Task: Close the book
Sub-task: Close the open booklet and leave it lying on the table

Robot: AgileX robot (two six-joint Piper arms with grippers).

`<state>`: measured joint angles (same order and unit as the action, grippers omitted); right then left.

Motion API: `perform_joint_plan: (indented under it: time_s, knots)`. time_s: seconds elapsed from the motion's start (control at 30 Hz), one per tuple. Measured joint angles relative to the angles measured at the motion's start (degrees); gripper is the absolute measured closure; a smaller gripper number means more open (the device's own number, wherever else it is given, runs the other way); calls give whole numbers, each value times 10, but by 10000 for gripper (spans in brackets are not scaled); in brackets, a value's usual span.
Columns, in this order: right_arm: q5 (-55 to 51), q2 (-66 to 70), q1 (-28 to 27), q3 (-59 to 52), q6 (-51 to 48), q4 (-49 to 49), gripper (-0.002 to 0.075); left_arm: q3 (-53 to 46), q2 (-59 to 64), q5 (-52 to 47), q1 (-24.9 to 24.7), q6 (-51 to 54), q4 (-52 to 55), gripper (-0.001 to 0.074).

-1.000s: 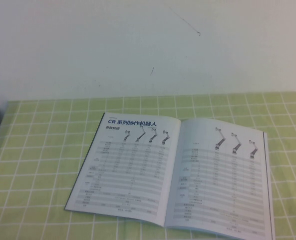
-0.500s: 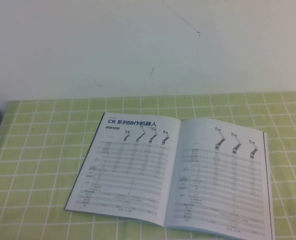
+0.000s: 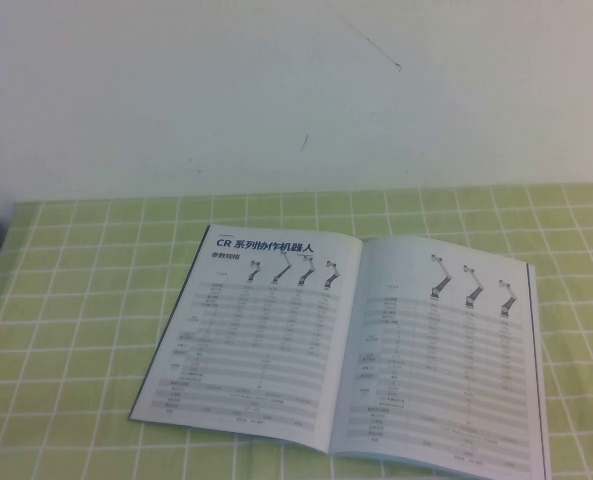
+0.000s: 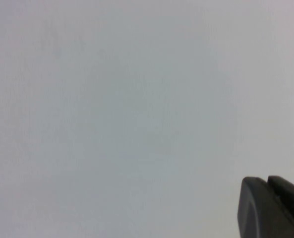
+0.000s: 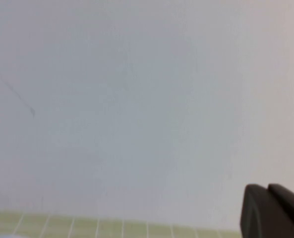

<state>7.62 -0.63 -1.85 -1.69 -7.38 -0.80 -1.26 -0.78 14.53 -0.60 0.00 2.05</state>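
The open white paper booklet (image 3: 346,350) of printed tables lies flat on the green checked counter (image 3: 76,300), unchanged from a second ago. The left gripper (image 4: 273,208) and right gripper (image 5: 273,210) point at the white wall (image 3: 276,90) behind the booklet. I cannot tell how wide either is.

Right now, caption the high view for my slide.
Open book flat on green checked cloth; left end effector and right end effector both out of frame.

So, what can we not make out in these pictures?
Book: bottom edge of high view cuts its near right corner; small print unreadable.
Left gripper: only a dark corner in left wrist view, facing wall.
Right gripper: same in right wrist view.
Neither shows in high view.
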Motion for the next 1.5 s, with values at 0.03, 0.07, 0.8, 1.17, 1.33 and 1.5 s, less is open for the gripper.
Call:
perform_joint_plan:
  time_s: [0.03,0.07,0.8,1.17,1.33,1.5]
  knots:
    - [21,0,0,0,3,2,729,0,0,36,0,0,1,737]
    - [44,0,0,0,3,2,729,0,0,70,0,0,1,737]
    - [-80,19,0,150,28,20,729,71,3,-54,0,4,-59,737]
    - [-458,340,0,406,-104,40,729,336,248,-392,0,4,-90,738]
    - [-511,519,0,487,-216,133,729,337,380,-398,0,3,-125,738]
    - [-519,680,4,527,-337,270,729,394,533,-443,0,105,-232,738]
